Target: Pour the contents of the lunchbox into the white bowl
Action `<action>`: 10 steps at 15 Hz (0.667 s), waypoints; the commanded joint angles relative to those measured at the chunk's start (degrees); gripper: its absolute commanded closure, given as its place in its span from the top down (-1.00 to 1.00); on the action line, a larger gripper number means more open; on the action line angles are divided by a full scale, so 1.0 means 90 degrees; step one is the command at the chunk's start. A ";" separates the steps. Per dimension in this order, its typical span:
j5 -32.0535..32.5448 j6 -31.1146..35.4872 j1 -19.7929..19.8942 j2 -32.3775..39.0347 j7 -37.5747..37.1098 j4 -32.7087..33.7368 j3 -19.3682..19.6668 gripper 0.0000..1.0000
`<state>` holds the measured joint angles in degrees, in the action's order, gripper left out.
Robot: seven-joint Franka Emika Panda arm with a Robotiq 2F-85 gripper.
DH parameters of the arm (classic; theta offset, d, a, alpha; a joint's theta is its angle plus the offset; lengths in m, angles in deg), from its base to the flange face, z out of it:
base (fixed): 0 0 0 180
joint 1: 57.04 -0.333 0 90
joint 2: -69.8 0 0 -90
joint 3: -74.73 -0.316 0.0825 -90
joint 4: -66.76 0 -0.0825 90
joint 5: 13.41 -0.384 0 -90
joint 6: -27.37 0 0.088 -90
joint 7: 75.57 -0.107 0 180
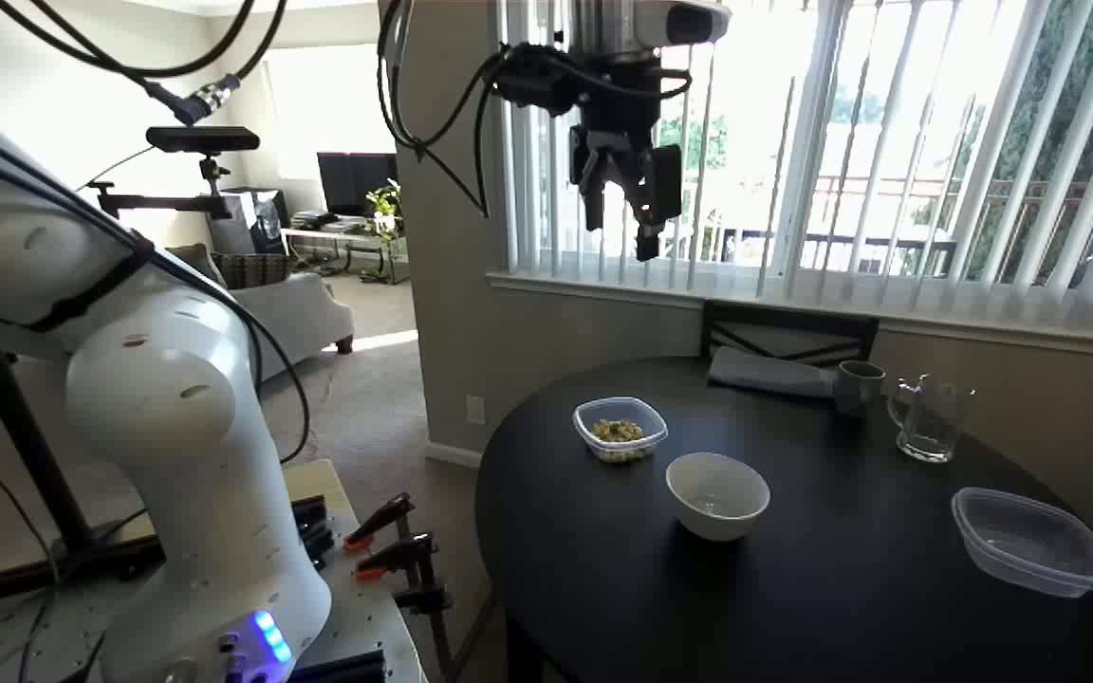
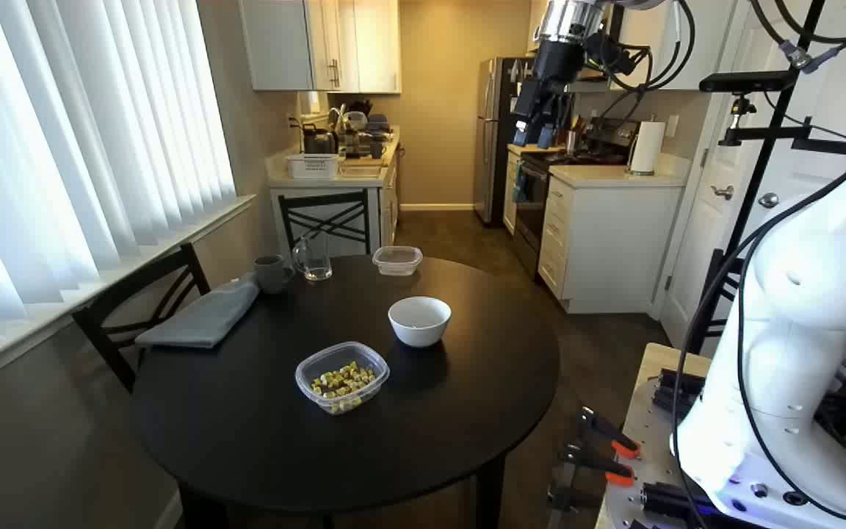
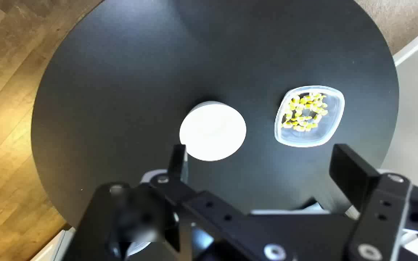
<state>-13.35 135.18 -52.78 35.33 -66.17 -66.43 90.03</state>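
Panda arm (image 1: 176, 436) is standing far left in an exterior view; clear lunchbox (image 1: 626, 410) with yellowish food (image 1: 618, 431) is sitting upright on round black desk (image 1: 822, 531); pincer (image 1: 621, 237) is hanging well above desk level, fingers (image 1: 666, 185) spread apart; white bowl (image 1: 717, 493) is sitting near lunchbox, upright; gray cloth (image 1: 765, 373) is lying behind, then gray mug (image 1: 858, 387) and glass mug (image 1: 931, 422) are standing; larger clear container (image 1: 1030, 541) is sitting far right.

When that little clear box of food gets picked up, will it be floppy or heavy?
The lunchbox may flex a little if squeezed, as its clear plastic looks thin. It is probably light, since the food pieces fill only part of it. With its top open, it could easily spill if tilted.
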 commanded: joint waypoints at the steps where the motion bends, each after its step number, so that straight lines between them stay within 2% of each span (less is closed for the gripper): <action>1: -0.0082 -0.0012 0.0153 0.0029 0.0073 0.0013 -0.0115 1.00; 9: -0.0082 -0.0012 0.0153 0.0029 0.0073 0.0013 -0.0116 1.00; 10: -0.0050 0.0155 0.0110 0.0091 -0.0165 -0.0020 -0.0336 1.00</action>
<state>-13.35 135.18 -52.71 35.33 -66.17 -66.43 89.99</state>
